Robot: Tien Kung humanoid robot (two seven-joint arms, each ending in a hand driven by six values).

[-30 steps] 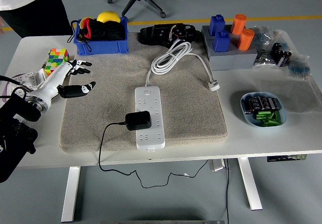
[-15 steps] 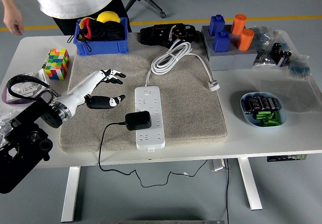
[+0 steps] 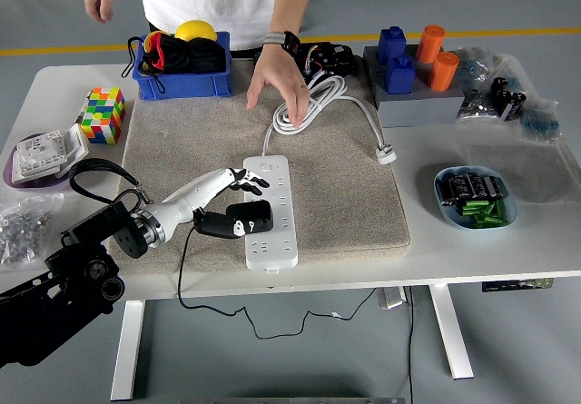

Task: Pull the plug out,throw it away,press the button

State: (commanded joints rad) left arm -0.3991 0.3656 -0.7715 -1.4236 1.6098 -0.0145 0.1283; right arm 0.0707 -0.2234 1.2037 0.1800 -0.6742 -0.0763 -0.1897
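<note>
White tabletop [image 3: 545,231] carries a beige mat [image 3: 345,177] over its middle; bare strips remain along the near edge and between the mat and the right-hand items. On the mat lies a white power strip [image 3: 272,222], long axis running away from the robot, with open mat to its right. A black plug [image 3: 251,216] sits in the strip's left side, its thin black cord dropping over the near edge.

The left hand [image 3: 227,202] reaches in from the lower left, fingers spread over the strip and thumb just beside the plug; whether it touches is unclear, and it grips nothing.

At the far side a person's hand [image 3: 281,82] reaches in by the coiled white cable [image 3: 313,100].

Containers: a blue bin [image 3: 182,82] at the far left holds a yellow ball and dark items; a pale blue bowl [image 3: 449,206] at the right holds green and dark batteries. A colour cube [image 3: 102,113] stands near the left edge.
</note>
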